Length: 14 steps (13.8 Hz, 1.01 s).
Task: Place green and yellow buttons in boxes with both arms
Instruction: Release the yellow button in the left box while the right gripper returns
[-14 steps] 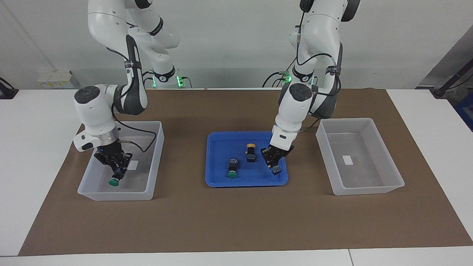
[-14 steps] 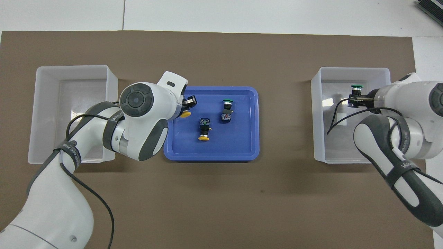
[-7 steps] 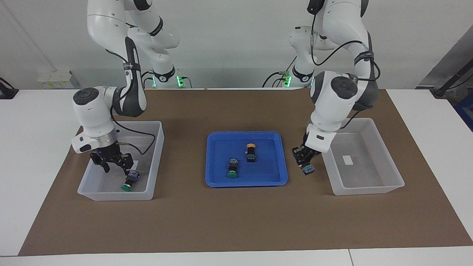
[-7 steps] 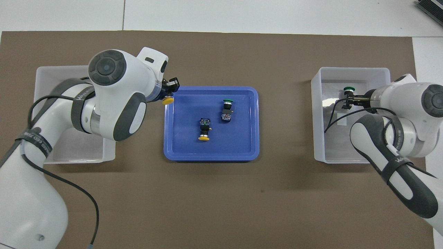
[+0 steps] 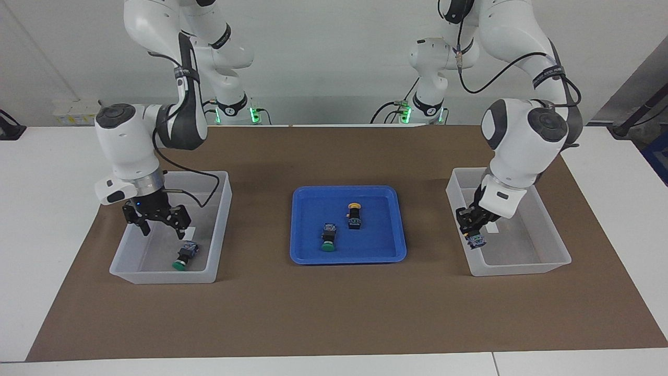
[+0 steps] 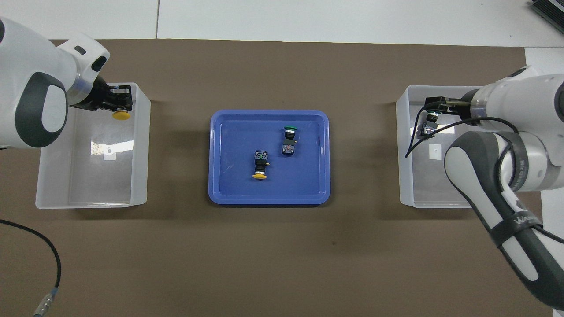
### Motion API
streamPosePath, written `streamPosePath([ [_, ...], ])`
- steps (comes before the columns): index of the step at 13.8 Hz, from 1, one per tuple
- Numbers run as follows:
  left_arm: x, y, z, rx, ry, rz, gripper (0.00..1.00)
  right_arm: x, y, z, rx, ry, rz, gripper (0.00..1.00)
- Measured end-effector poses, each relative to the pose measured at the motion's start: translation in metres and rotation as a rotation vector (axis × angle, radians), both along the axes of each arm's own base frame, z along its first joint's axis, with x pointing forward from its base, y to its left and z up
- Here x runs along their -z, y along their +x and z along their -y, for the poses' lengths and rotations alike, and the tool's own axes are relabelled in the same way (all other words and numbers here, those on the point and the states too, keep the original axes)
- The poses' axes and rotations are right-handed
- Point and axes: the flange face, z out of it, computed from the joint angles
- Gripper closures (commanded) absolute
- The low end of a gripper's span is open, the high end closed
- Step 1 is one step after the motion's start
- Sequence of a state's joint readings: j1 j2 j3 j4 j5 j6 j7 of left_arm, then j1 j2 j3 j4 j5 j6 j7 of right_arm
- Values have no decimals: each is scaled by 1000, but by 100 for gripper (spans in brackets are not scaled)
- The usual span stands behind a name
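Buttons in tray: one green button (image 5: 328,238) and one yellow button (image 5: 355,215) lie on their sides in the blue tray (image 5: 308,256) at the middle of the table, near each other but not touching.
Button in box: a second green button (image 5: 184,257) lies on its side on the floor of the clear box (image 5: 162,275) at the right arm's end.
Button in the air: a second yellow button (image 6: 120,115) hangs from the left claw, cap on the side toward the robots.
Left claw (image 5: 474,230): closed on that yellow button, over the edge of the other clear box (image 5: 522,270) at the left arm's end, on the side toward the tray.
Right claw (image 5: 156,217): spread wide and holding nothing, over its box, above the green button and clear of it.
Box floors: each shows a small white label.
Surface: a brown mat (image 5: 334,308) covers the middle of the white table (image 5: 47,209); tray and both boxes stand on it, boxes well apart from the tray.
Room: plain pale wall by the arm bases, where small green lights glow; black cables run along the arms.
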State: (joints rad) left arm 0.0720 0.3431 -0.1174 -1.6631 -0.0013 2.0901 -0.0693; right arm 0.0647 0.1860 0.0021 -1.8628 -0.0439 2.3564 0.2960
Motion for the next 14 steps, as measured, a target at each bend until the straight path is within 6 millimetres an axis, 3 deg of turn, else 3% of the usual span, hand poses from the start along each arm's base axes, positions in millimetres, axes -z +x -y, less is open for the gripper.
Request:
streamPosePath([
  [2, 26, -7, -20, 25, 5, 1, 100, -8, 4, -33, 39, 31, 16, 0],
  [4, 46, -15, -24, 38, 7, -3, 100, -8, 13, -70, 70, 62, 25, 0],
  [5, 55, -18, -23, 41, 7, -3, 82, -4, 19, -89, 82, 76, 26, 0],
  [6, 63, -22, -22, 44, 6, -5, 41, 3, 27, -108, 89, 87, 24, 0],
  [7, 68, -24, -20, 46, 6, -8, 22, 12, 33, -127, 96, 97, 19, 0],
  [10, 64, -26, -17, 57, 6, -2, 20, 46, 36, -184, 118, 119, -17, 0],
  [14, 31, -18, -11, 70, 6, 4, 23, 80, 9, -266, 72, 109, -61, 0],
])
